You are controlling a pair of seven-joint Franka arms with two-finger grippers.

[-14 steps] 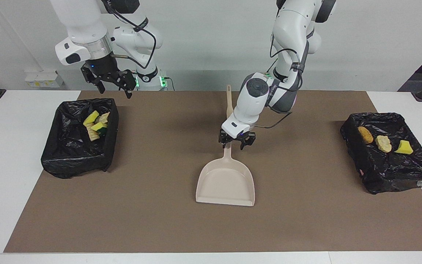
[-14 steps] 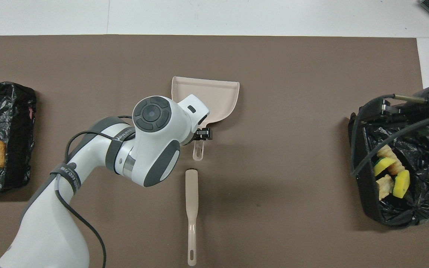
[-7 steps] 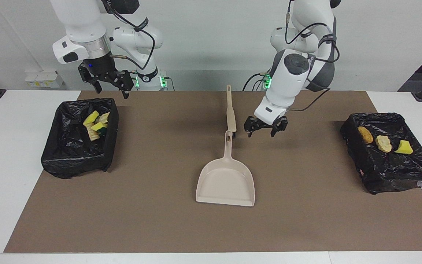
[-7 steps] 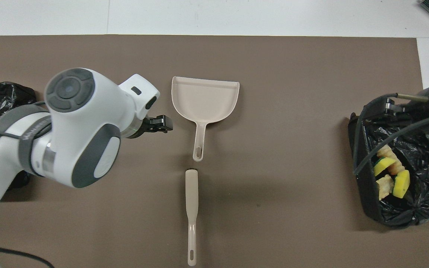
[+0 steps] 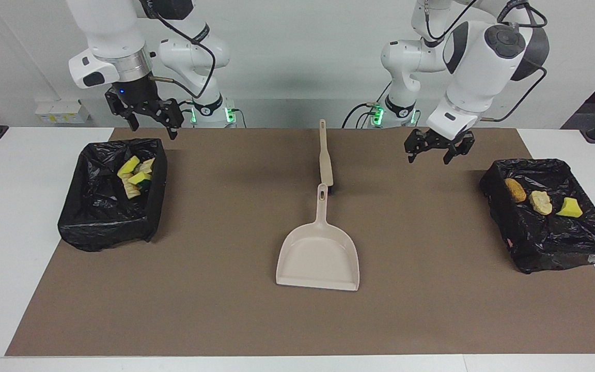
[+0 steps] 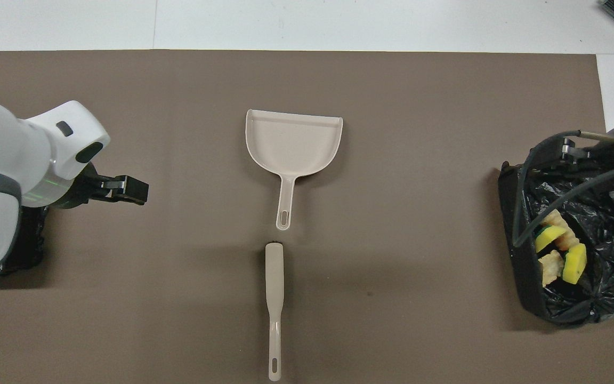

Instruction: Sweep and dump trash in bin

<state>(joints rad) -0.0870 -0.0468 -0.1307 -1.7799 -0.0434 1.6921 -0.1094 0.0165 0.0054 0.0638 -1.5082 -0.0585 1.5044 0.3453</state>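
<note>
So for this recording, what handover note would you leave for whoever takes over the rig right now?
Left gripper: jaws open, empty, raised over the mat beside the bin at the left arm's end.
Right gripper: jaws open, empty, raised over the bin at the right arm's end.
Dustpan lies empty mid-mat; brush lies just nearer the robots, in line with its handle.
Done: the trash is in the two bins; none shows on the mat.
Left: nothing visible to sweep.
</note>
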